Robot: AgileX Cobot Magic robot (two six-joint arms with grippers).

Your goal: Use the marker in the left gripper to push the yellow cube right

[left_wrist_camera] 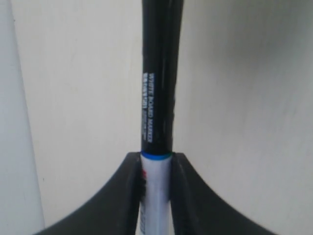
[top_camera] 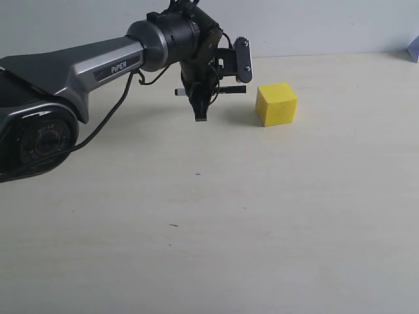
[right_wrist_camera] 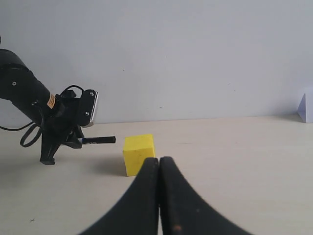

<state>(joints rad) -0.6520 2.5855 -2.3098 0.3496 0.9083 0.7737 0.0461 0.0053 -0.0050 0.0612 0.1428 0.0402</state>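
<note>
The left gripper (top_camera: 201, 111), closed on the marker (top_camera: 232, 89), holds it level, its black end pointing right at the yellow cube (top_camera: 276, 103), near but not touching.

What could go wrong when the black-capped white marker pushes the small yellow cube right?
1. The black-capped white marker points at the small yellow cube near its top edge, so it may tip the cube or ride over it.
2. The black left gripper pinches only the barrel; an end-on push might slide the marker back.
</note>
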